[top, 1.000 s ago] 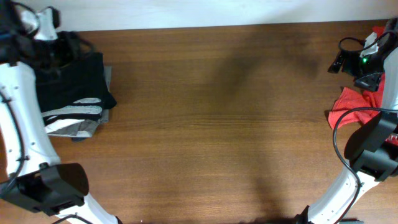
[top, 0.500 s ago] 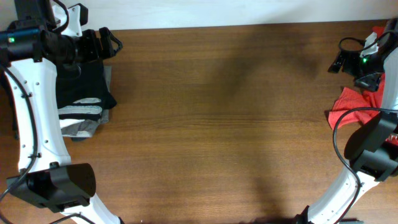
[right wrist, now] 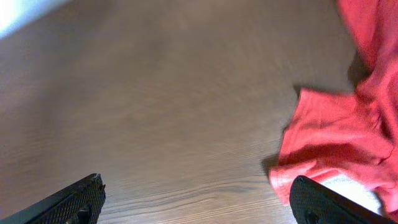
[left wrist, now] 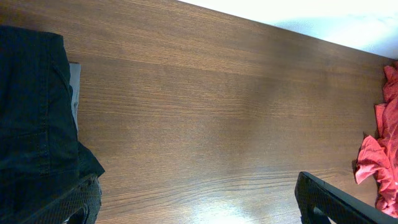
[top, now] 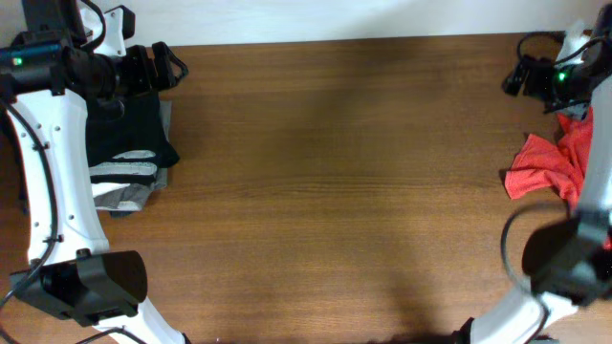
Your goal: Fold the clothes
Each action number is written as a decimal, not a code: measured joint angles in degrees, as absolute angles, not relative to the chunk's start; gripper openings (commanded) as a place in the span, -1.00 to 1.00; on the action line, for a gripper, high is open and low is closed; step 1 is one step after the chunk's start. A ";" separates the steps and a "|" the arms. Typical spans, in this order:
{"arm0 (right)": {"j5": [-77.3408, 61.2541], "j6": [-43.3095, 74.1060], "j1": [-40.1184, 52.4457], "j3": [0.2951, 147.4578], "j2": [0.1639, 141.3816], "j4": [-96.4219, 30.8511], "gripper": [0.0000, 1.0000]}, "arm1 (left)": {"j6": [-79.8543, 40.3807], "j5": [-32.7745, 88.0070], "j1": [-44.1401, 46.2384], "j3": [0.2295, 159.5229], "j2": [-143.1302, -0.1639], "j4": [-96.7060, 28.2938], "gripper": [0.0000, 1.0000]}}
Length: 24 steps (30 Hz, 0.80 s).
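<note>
The clothes lie in two lots at opposite ends of the table (top: 335,191). At the left end a folded black garment (top: 129,124) sits on a stack. A grey garment with white stripes (top: 120,177) pokes out at the stack's near side. At the right end a red-orange garment (top: 545,167) lies crumpled and unfolded, partly behind the right arm.

Overhead view: this is the only view that shows the white stripes and both lots at once. The left gripper (top: 158,65) hangs over the far edge of the black garment with its jaws spread and nothing between them. The right gripper (top: 518,78) is near the far right corner, just beyond the red-orange garment, also spread and empty. A green light (top: 17,61) glows on the left arm.

Left wrist view: it shows the weave and seams of the black garment, and a thin grey edge (left wrist: 74,87) beside it. The red-orange garment appears small at the far end of the table. The dark fingertips (left wrist: 71,205) stand wide apart over bare wood.

Right wrist view: it shows the red-orange garment's hem and folds. Both fingertips are well above the cloth.
</note>
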<state>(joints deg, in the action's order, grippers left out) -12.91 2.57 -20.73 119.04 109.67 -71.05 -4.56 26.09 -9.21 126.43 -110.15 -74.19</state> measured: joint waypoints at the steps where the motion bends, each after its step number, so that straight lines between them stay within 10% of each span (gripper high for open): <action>1: -12.91 2.57 -19.22 119.07 105.41 -70.98 0.98 | -4.56 26.06 -9.21 126.43 -110.15 -74.19 0.98; 24: -13.15 2.57 3.86 113.40 41.98 -75.81 0.98 | -4.56 25.87 -9.21 126.43 -110.15 -74.26 0.98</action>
<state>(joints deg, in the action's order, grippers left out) -13.15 2.57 3.86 113.40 41.98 -75.81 -4.56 25.87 -9.21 126.43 -110.15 -74.26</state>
